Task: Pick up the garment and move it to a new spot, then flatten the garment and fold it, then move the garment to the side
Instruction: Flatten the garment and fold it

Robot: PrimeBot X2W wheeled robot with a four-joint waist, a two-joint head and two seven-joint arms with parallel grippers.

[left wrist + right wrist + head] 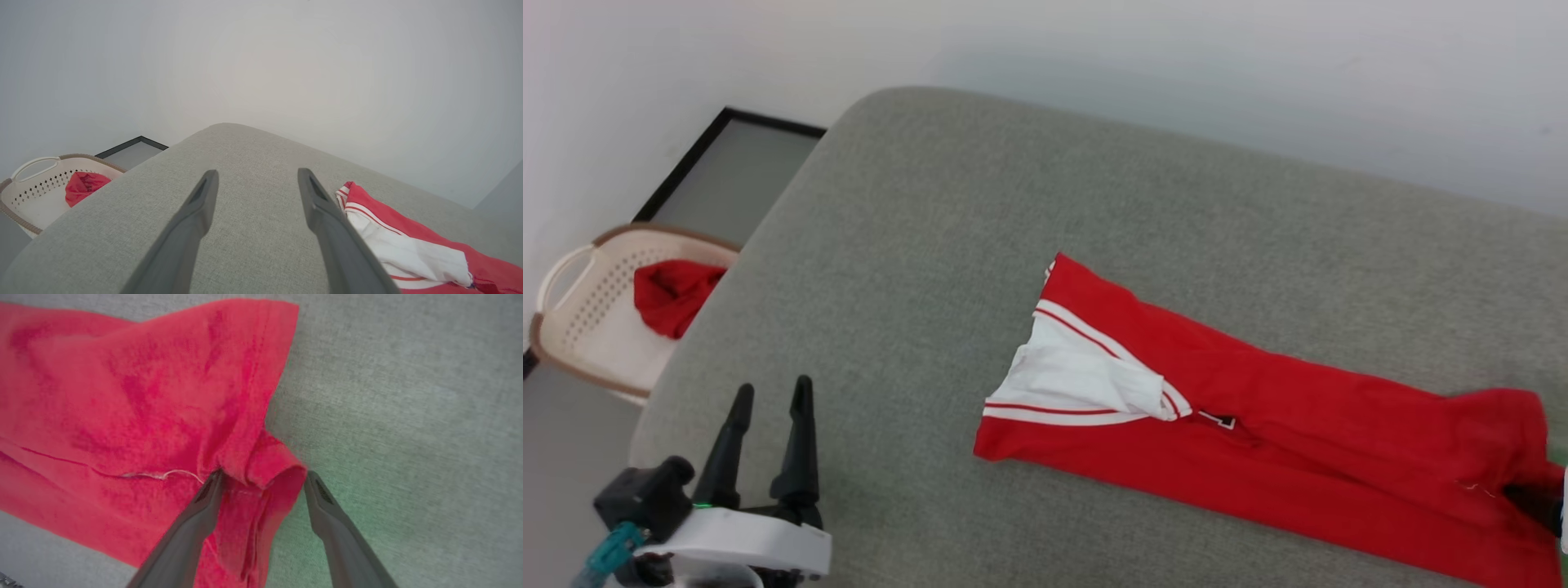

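Observation:
The garment (1258,416), a red T-shirt with a white sleeve end and red-and-white stripe trim, lies folded into a long strip across the grey cushion (931,245). My left gripper (772,392) stands open at the lower left, well clear of the shirt, with nothing between its fingers. In the left wrist view its open fingers (204,204) point over bare cushion, the garment (408,249) to their right. My right gripper (263,477) is open at the shirt's far right end, its jaws wide around a raised red fold of the garment (269,461). Its dark tip (1535,502) shows at the head view's right edge.
A cream laundry basket (580,318) with another red cloth (674,294) in it sits on the floor left of the cushion. A dark-framed panel (731,167) lies by the white wall behind. Bare cushion spreads left and behind the shirt.

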